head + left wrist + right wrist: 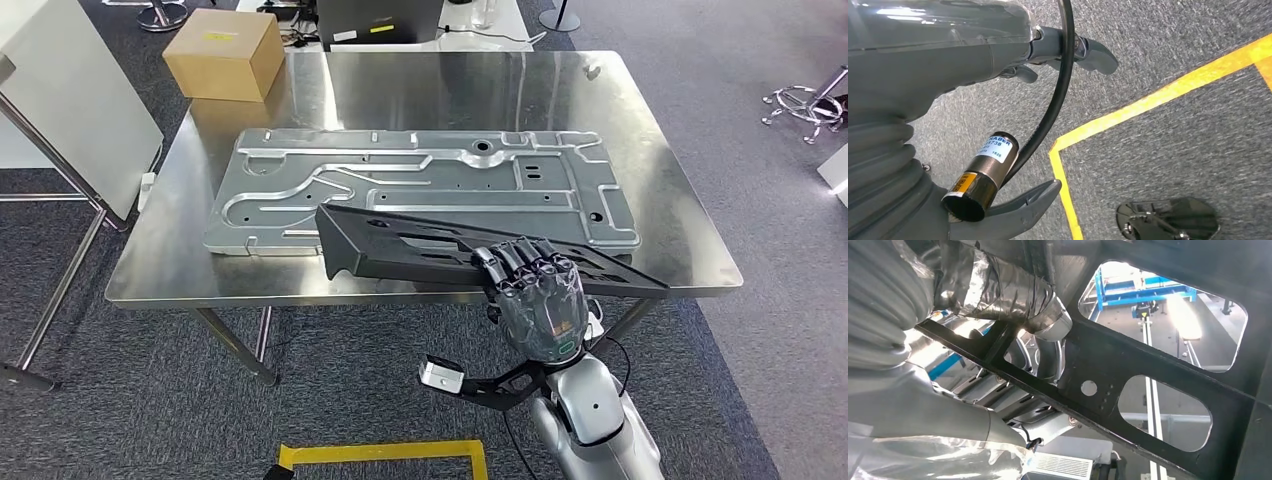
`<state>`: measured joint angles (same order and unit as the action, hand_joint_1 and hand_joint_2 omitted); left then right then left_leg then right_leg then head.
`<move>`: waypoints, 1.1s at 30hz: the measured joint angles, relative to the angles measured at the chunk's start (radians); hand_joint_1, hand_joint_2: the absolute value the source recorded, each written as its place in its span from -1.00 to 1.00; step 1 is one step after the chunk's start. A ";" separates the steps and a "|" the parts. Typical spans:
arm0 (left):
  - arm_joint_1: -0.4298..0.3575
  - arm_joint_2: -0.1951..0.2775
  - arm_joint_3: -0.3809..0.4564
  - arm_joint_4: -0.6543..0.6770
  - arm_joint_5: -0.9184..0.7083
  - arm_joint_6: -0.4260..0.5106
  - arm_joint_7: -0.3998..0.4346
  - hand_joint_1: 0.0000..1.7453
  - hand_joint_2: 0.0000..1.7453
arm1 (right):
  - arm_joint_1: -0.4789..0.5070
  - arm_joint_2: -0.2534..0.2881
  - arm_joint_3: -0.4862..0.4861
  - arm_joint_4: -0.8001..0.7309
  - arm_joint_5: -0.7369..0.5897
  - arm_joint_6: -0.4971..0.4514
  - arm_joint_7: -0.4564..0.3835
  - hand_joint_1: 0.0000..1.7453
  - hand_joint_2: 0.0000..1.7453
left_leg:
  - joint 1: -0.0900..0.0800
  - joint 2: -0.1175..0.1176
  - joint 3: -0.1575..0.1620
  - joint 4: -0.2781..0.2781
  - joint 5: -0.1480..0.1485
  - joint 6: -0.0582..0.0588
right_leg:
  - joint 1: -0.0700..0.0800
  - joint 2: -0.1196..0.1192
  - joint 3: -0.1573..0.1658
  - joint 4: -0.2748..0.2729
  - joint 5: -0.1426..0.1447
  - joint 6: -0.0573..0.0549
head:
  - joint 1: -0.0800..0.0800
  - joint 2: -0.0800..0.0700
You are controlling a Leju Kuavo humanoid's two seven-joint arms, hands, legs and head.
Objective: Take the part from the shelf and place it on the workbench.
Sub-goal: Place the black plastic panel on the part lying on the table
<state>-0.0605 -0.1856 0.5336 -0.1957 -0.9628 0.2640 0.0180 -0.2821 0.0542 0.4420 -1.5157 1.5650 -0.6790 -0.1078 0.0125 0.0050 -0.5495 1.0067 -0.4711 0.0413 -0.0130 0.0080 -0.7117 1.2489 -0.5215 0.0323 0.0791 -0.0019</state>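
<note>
Black and flat, the long metal part with holes (pixel 420 250) is gripped near its middle by the right hand (pixel 535 290), lying left-right over the near edge of the shiny steel workbench (pixel 660 180).

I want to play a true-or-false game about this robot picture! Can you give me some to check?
1. The right hand holds a black part. True.
2. The black part lies flat on the floor. False: it is held up over the near edge of the steel table, tilted.
3. A big silver panel lies on the table. True.
4. The cardboard box sits in the middle of the panel. False: it sits at the table's far left corner, off the panel.
5. The left hand holds the black part too. False: it hangs over grey carpet with yellow tape, holding nothing.
</note>
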 joint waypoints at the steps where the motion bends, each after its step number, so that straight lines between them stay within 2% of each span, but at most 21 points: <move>1: 0.000 0.000 0.001 0.000 0.000 0.000 0.000 -1.00 1.00 | -0.002 -0.003 0.003 0.001 0.000 0.000 0.002 1.00 1.00 | 0.000 -0.001 0.008 0.000 -0.008 -0.002 | 0.001 -0.002 0.026 -0.073 0.048 -0.005 | 0.000 0.000; 3: -0.001 -0.002 0.004 0.000 0.000 0.000 0.000 -1.00 1.00 | -0.007 -0.006 0.008 0.002 0.000 0.000 0.006 1.00 1.00 | -0.004 -0.001 0.020 0.002 -0.021 -0.011 | 0.007 -0.007 0.074 -0.187 0.096 -0.018 | 0.000 0.000; 5: -0.002 -0.002 0.005 0.000 0.000 0.000 0.000 -1.00 1.00 | -0.011 -0.008 0.012 0.004 0.000 0.000 0.010 1.00 1.00 | -0.006 0.000 0.023 0.002 -0.029 -0.022 | 0.014 -0.008 0.088 -0.216 0.090 -0.028 | -0.001 0.000; 8: -0.003 -0.002 0.006 0.000 0.000 0.001 0.000 -1.00 1.00 | -0.016 -0.013 0.018 0.007 0.002 0.000 0.017 1.00 1.00 | -0.005 0.003 0.020 0.019 -0.046 -0.037 | 0.007 -0.005 0.101 -0.230 0.084 -0.044 | -0.002 0.000; 9: -0.004 -0.002 0.006 0.000 0.000 0.001 0.000 -1.00 1.00 | -0.019 -0.014 0.022 0.008 0.002 0.000 0.019 1.00 1.00 | -0.005 0.003 0.004 0.055 -0.063 -0.041 | 0.003 -0.006 0.108 -0.235 0.082 -0.049 | -0.002 0.000; 11: -0.003 -0.002 0.006 0.000 0.000 0.001 0.000 -1.00 1.00 | -0.026 -0.016 0.029 0.012 0.003 0.000 0.023 1.00 1.00 | -0.001 0.001 -0.069 0.183 -0.110 -0.048 | 0.001 -0.007 0.119 -0.237 0.074 -0.058 | -0.003 0.000; 13: 0.000 -0.002 0.006 0.000 0.000 0.000 0.000 -1.00 1.00 | -0.028 -0.018 0.035 0.018 0.003 0.000 0.025 1.00 1.00 | 0.003 0.002 -0.143 0.286 -0.123 -0.055 | 0.001 -0.007 0.131 -0.236 0.063 -0.059 | -0.003 0.000; 14: 0.002 -0.002 0.006 0.000 0.000 0.000 0.001 -1.00 1.00 | -0.028 -0.019 0.038 0.021 0.003 0.000 0.027 1.00 1.00 | 0.004 0.002 -0.158 0.289 -0.101 -0.057 | 0.001 -0.006 0.139 -0.235 0.056 -0.058 | -0.003 0.000; 15: 0.003 -0.002 0.006 0.000 0.000 0.000 0.001 -1.00 1.00 | -0.028 -0.020 0.040 0.024 0.003 0.000 0.029 1.00 1.00 | 0.006 0.002 -0.153 0.253 -0.060 -0.058 | 0.000 -0.004 0.148 -0.233 0.049 -0.056 | -0.003 0.000; 16: 0.003 -0.002 0.007 0.000 0.000 0.000 0.001 -1.00 1.00 | -0.028 -0.021 0.041 0.026 0.003 0.000 0.031 1.00 1.00 | 0.008 0.002 -0.133 0.187 -0.009 -0.058 | -0.001 -0.003 0.158 -0.231 0.040 -0.052 | -0.003 0.000; 18: 0.001 -0.002 0.007 0.000 0.000 0.000 0.000 -1.00 1.00 | -0.031 -0.021 0.044 0.029 0.003 0.000 0.034 1.00 1.00 | 0.006 0.001 -0.088 0.072 0.044 -0.053 | 0.001 -0.002 0.169 -0.224 0.023 -0.040 | -0.003 0.000; 19: 0.001 -0.002 0.007 0.000 0.000 0.000 0.000 -1.00 1.00 | -0.033 -0.022 0.046 0.030 0.003 0.000 0.034 1.00 1.00 | 0.004 0.000 -0.075 0.041 0.049 -0.048 | 0.003 -0.001 0.170 -0.223 0.017 -0.033 | -0.003 0.000; 22: 0.000 -0.001 0.008 0.000 0.000 0.000 -0.001 -1.00 1.00 | -0.035 -0.024 0.052 0.031 0.003 0.000 0.035 1.00 1.00 | 0.002 -0.002 -0.065 0.026 0.035 -0.029 | 0.002 -0.003 0.174 -0.224 0.008 -0.017 | -0.004 0.000; 24: 0.001 -0.001 0.009 0.000 0.000 0.000 -0.002 -1.00 1.00 | -0.037 -0.025 0.054 0.031 0.003 0.000 0.036 1.00 1.00 | 0.004 -0.002 -0.057 0.020 0.032 -0.016 | -0.001 -0.005 0.157 -0.182 -0.016 -0.007 | -0.003 0.000; 25: 0.000 -0.001 0.009 0.000 0.000 0.000 -0.002 -1.00 1.00 | -0.038 -0.026 0.054 0.031 0.003 0.000 0.036 1.00 1.00 | 0.005 -0.002 -0.053 0.018 0.030 -0.010 | -0.001 -0.005 0.130 -0.130 -0.039 -0.003 | -0.003 0.000; 27: -0.001 -0.001 0.009 0.000 0.000 0.000 -0.003 -1.00 1.00 | -0.038 -0.029 0.054 0.033 0.003 0.000 0.038 1.00 1.00 | 0.003 -0.002 -0.047 0.018 0.022 -0.003 | -0.001 -0.005 0.047 0.005 -0.086 0.001 | -0.003 0.000; 28: 0.000 -0.001 0.010 0.000 0.000 0.000 -0.003 -1.00 1.00 | -0.037 -0.031 0.054 0.035 0.003 0.000 0.039 1.00 1.00 | 0.002 -0.003 -0.043 0.018 0.018 -0.002 | -0.001 -0.005 0.013 0.050 -0.090 0.001 | -0.003 0.000; 29: 0.001 -0.001 0.010 0.000 0.000 0.000 -0.003 -1.00 1.00 | -0.035 -0.033 0.054 0.037 0.003 0.000 0.040 1.00 1.00 | 0.001 -0.004 -0.036 0.018 0.012 -0.001 | -0.001 -0.005 -0.005 0.060 -0.072 0.000 | -0.003 0.000; 30: 0.001 -0.001 0.011 0.000 0.000 0.000 -0.003 -1.00 1.00 | -0.035 -0.034 0.054 0.038 0.003 0.000 0.041 1.00 1.00 | 0.000 -0.005 -0.028 0.018 0.006 -0.002 | 0.000 -0.005 -0.002 0.030 -0.035 -0.003 | -0.003 0.000; 32: 0.001 -0.001 0.012 0.000 0.000 0.000 -0.003 -1.00 1.00 | -0.036 -0.036 0.055 0.039 0.003 0.000 0.043 1.00 1.00 | -0.002 -0.007 -0.007 0.018 -0.008 -0.007 | 0.003 -0.006 0.044 -0.098 0.051 -0.014 | -0.003 0.000; 33: 0.000 -0.002 0.012 0.001 0.000 -0.001 -0.003 -1.00 1.00 | -0.037 -0.036 0.055 0.039 0.003 0.000 0.044 1.00 1.00 | -0.004 -0.008 0.000 0.019 -0.015 -0.011 | 0.006 -0.006 0.068 -0.155 0.075 -0.019 | -0.003 0.000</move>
<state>-0.0601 -0.1871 0.5456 -0.1951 -0.9632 0.2630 0.0153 -0.3189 0.0183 0.4969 -1.4768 1.5682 -0.6790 -0.0634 0.0087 -0.0026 -0.5491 1.0252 -0.4857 0.0301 -0.0073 0.0018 -0.6436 1.0940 -0.4460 0.0129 0.0760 -0.0019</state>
